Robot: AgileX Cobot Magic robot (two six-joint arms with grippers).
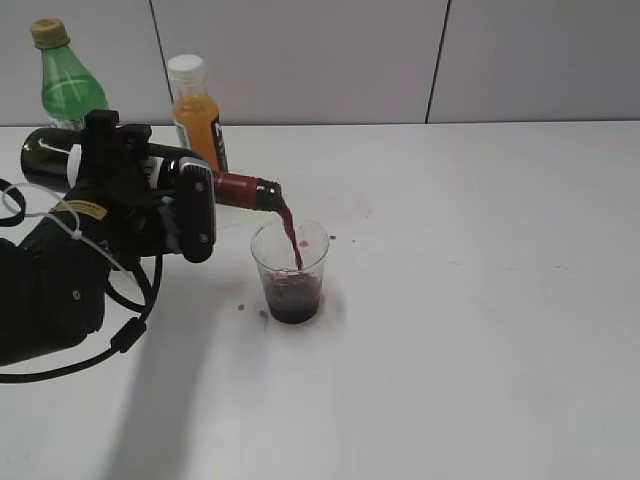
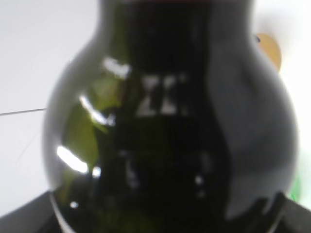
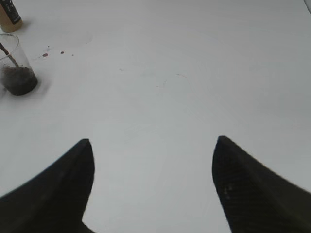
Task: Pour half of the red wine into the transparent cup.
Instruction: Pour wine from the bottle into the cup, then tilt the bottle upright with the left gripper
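Gripping claw: left gripper, black, at the left of the exterior view, clenched around the body of the small dark green glass wine bottle.
Bottle attitude: lying close to horizontal, base toward the upper left of the frame, maroon-foiled neck pointing right with the mouth tipped slightly down.
Bottle, left wrist view: the dark green glass shoulder fills nearly the whole frame, blurred, with window glints on it.
Red wine: a thin dark red stream falls from the bottle mouth into the cup; a dark red pool fills roughly the lower third of the cup.
Transparent cup: small clear plastic tumbler, upright on the white table, centre-left of the exterior view, directly below the bottle mouth; also at the upper left edge of the right wrist view.
Spatter: small red drops on the table beside the cup base, more to its upper right.
Idle claw: right gripper, two black fingers spread wide apart over bare table, released, holding nothing.
Background, upper left: orange juice bottle with white cap, standing behind the wine bottle; green plastic soda bottle with tan cap, further left.
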